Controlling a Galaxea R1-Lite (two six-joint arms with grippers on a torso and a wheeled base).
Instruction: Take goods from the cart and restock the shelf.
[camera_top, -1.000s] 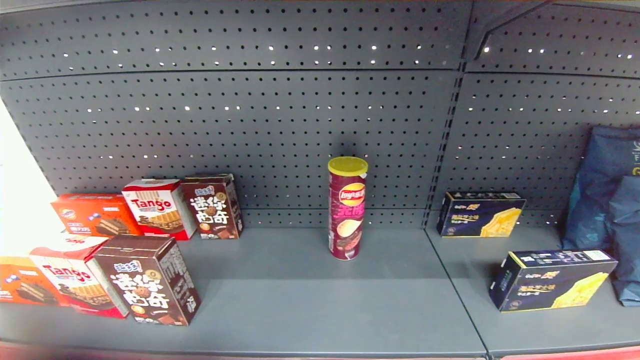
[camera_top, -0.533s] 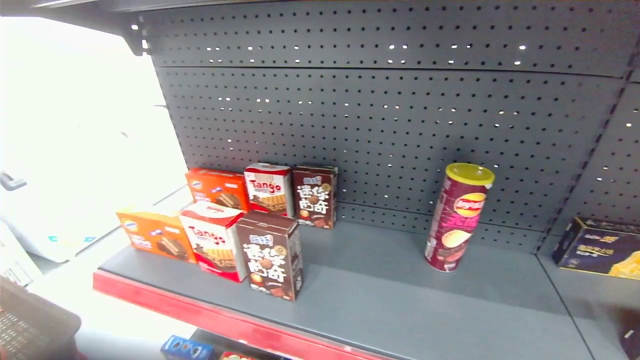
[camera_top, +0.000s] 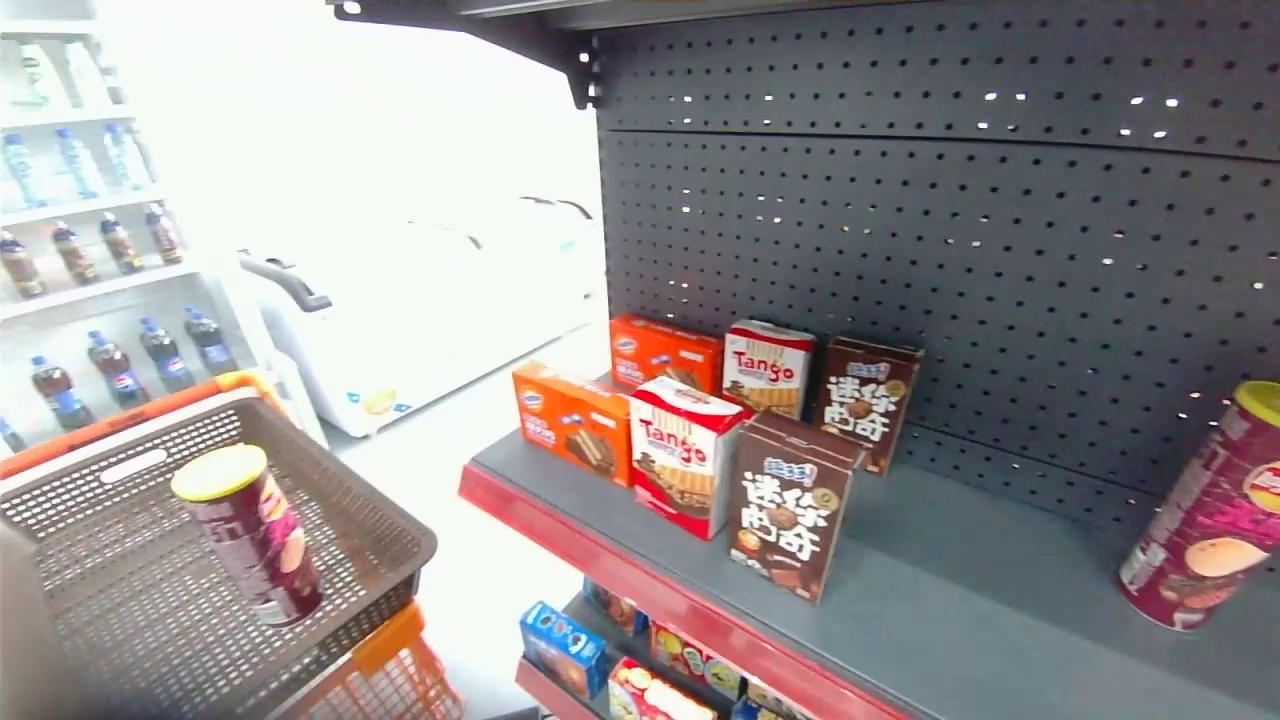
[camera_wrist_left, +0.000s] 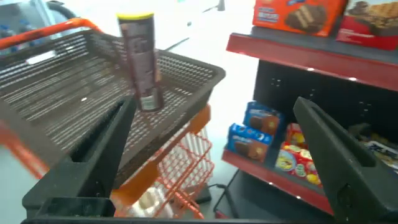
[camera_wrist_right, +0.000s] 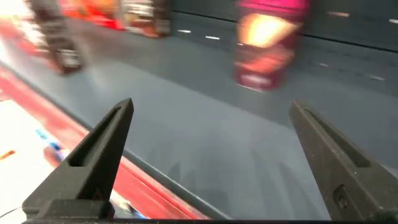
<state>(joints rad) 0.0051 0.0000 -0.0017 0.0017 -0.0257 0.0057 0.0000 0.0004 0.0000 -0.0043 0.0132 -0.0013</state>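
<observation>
Maroon cart chip can (camera_top: 250, 535): upright, yellow lid; inside brown mesh cart basket (camera_top: 385, 520); well apart from shelf
Shelf chip can (camera_top: 1205, 510): same kind; standing on grey shelf (camera_top: 950, 620), near pegboard back; well apart from boxes
Boxes: orange box (camera_top: 572, 420), red-white wafer box (camera_top: 685, 455), brown box (camera_top: 795, 505) in front row; same three kinds behind; left end of shelf
Left gripper (camera_wrist_left: 212, 109): fingers spread wide, holding nothing; beside basket, cart chip can beyond it
Right gripper (camera_wrist_right: 211, 109): fingers spread wide, holding nothing; over shelf front edge, facing shelf chip can
</observation>
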